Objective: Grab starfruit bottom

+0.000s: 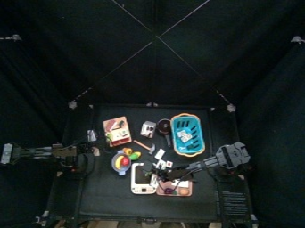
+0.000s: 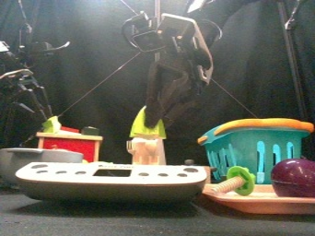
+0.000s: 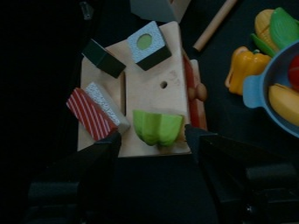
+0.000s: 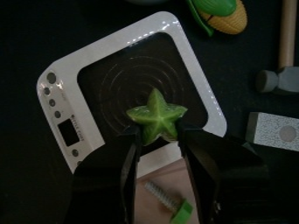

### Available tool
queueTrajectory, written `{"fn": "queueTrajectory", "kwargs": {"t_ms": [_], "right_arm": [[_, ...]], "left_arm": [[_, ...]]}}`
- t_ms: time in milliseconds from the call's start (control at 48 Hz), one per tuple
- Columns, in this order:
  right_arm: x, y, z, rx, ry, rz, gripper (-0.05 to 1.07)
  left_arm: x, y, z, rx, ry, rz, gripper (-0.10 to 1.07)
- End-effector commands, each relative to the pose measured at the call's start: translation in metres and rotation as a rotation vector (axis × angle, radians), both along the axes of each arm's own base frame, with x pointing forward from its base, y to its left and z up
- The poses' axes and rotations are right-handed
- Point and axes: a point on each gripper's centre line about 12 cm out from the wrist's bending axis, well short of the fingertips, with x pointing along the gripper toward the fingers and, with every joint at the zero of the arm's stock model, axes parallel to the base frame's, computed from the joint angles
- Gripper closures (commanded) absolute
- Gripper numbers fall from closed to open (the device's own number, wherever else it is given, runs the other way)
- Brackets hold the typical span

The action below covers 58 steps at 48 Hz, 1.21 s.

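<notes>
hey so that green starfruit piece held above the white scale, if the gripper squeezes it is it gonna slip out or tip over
The starfruit looks like a rigid toy piece, so it probably won't squash. Its five pointed ridges leave little flat surface for the right gripper, so it might twist or pop out unless the jaws meet opposite sides squarely. In the right wrist view it is held between the gripper's fingers, above the scale.

The right arm reaches in from the right toward the table's middle, its gripper (image 4: pixel 158 150) pointing down with its 2 jaws apart. The left arm reaches in from the left, its gripper (image 3: pixel 152 147) above the wooden board, jaws spread wide.
</notes>
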Motion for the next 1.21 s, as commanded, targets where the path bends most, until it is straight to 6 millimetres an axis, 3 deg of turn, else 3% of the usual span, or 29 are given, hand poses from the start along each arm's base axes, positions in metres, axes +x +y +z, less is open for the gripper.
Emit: {"fn": "queueTrajectory", "kwargs": {"t_ms": [0, 917, 1188], "right_arm": [[0.000, -0.002, 0.025, 0.014, -0.064, 0.001, 0.35], [-0.004, -0.002, 0.019, 0.003, -0.047, 0.008, 0.35], [-0.004, -0.002, 0.019, 0.004, -0.049, 0.011, 0.35]], "left_arm": [[0.004, 0.003, 0.001, 0.001, 0.002, 0.004, 0.03], [0.007, 0.010, -0.008, 0.012, 0.068, 0.021, 0.06], [0.007, 0.010, -0.008, 0.013, 0.066, 0.021, 0.26]]}}
